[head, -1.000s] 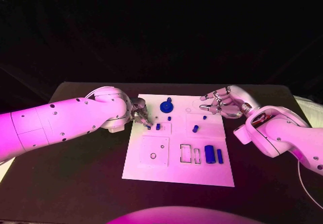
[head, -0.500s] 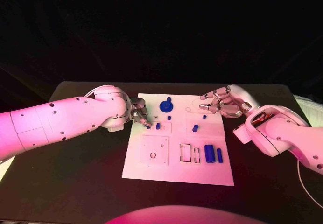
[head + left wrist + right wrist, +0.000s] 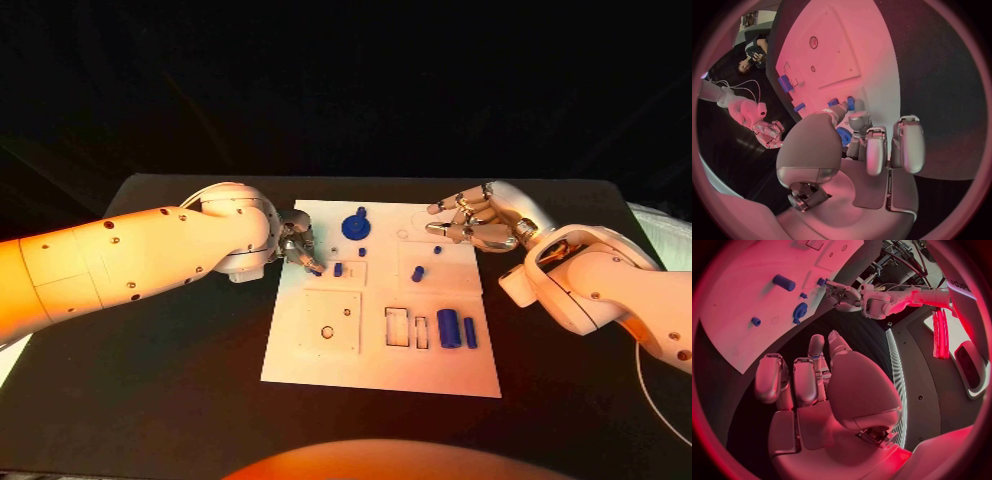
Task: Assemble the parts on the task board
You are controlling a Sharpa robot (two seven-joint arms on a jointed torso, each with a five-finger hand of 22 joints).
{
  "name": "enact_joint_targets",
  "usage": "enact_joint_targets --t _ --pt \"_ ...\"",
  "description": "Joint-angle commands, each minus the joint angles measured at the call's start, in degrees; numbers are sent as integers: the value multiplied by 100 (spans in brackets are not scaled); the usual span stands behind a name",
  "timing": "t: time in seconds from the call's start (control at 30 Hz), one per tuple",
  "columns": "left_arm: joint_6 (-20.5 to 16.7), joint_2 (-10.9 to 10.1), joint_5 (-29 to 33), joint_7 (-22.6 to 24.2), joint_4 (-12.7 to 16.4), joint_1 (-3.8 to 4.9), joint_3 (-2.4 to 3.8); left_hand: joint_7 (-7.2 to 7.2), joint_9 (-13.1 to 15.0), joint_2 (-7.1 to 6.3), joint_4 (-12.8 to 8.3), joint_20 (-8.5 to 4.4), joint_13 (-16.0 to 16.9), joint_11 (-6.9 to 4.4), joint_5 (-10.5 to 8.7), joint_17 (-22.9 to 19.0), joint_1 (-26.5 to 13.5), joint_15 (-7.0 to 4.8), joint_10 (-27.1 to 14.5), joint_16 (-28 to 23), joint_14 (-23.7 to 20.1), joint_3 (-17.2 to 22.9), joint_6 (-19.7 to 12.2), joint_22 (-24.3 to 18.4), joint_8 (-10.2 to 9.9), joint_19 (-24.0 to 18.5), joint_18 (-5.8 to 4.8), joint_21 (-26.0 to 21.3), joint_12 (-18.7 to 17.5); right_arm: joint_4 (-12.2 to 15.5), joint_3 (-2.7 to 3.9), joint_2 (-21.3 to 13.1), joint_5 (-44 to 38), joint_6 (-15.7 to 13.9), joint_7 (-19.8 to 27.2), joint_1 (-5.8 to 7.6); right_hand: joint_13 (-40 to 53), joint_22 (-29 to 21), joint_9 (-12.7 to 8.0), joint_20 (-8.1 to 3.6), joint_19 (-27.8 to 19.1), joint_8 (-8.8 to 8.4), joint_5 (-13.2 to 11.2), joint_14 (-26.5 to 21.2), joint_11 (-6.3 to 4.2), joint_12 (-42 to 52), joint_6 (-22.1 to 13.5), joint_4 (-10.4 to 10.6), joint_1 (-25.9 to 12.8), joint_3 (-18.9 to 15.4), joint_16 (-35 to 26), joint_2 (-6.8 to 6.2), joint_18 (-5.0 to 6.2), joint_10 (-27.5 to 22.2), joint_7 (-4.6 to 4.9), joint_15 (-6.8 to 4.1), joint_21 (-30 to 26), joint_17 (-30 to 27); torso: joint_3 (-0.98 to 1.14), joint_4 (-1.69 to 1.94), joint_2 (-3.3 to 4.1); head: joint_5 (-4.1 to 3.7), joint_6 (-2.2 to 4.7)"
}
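The task board [image 3: 378,345] lies in the middle of the black worktop [image 3: 173,340]. On it I see several blue parts: a round flat part [image 3: 356,228] near the far edge, a small peg [image 3: 339,269] beside the left hand, another peg [image 3: 417,273] toward the right, and two longer cylinders [image 3: 449,327] nearer the robot.

The left hand [image 3: 302,246] is at the left edge of the board, fingers [image 3: 859,131] bent close together around something small and blue, so it seems to pinch a small part [image 3: 843,135], but I cannot tell this surely. The right hand [image 3: 472,225] hovers over the far right corner, fingers loosely curled, holding nothing.

I judge that the step in hand is placing this small part into its seat by the peg. The next move calls for fine alignment above the hole, then a straight press down.
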Motion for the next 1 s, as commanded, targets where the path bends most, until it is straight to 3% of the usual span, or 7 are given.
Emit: enact_joint_targets --t 0.03,0.23,0.5,0.73,1.0 --pt "186 2 -17 -24 11 -14 -11 -20 5 -21 -659 -15 8 7 15 1508 23 -3 40 17 614 689 26 671 19 90 15 17 20 1 0 8 -23 78 39 -7 1 -1 7 1 -27 -17 -24 159 12 -11 -24 -3 3 -32 -26 46 110 -44 26 16 -24 -6 3 -1 -1 11 -2" --pt "183 19 40 -40 -9 -14 -11 -16 2 -25 -643 -14 13 11 13 1508 -14 0 48 17 614 700 33 671 22 89 15 16 25 3 0 14 -23 81 38 -8 1 -1 7 1 -27 -17 -24 159 12 -11 -24 -3 3 -32 -26 46 110 -44 26 16 -24 -6 10 -1 -2 20 6" --pt "279 77 156 -126 -63 -13 -12 -53 4 51 -307 -23 69 -7 -27 1508 -478 -11 111 17 614 505 153 683 77 90 13 16 87 -14 0 32 -23 92 37 -8 1 -4 7 2 -27 -16 13 160 10 -3 -29 -13 33 -36 -28 49 111 -49 26 16 -29 -1 12 -8 -1 25 4" --pt "364 124 244 -216 -97 -13 -13 -80 -44 -57 -70 -46 16 -31 -24 1508 -903 -35 92 17 614 239 216 686 52 90 14 10 37 -29 0 42 -23 113 34 -8 -1 -3 8 2 -26 -16 24 160 10 -5 -29 -14 38 -37 -30 50 111 -51 26 15 -30 -3 8 -2 -4 18 -3" --pt "344 169 258 -264 -140 -12 -14 -90 -76 -43 -28 -54 13 -40 -22 1508 -994 -44 95 17 614 217 239 700 31 99 10 21 32 -40 0 50 -23 119 35 -8 -7 -9 8 2 -29 -15 41 160 10 -9 -30 -16 46 -40 -34 51 112 -56 27 15 -34 -4 5 -1 -1 15 -7"
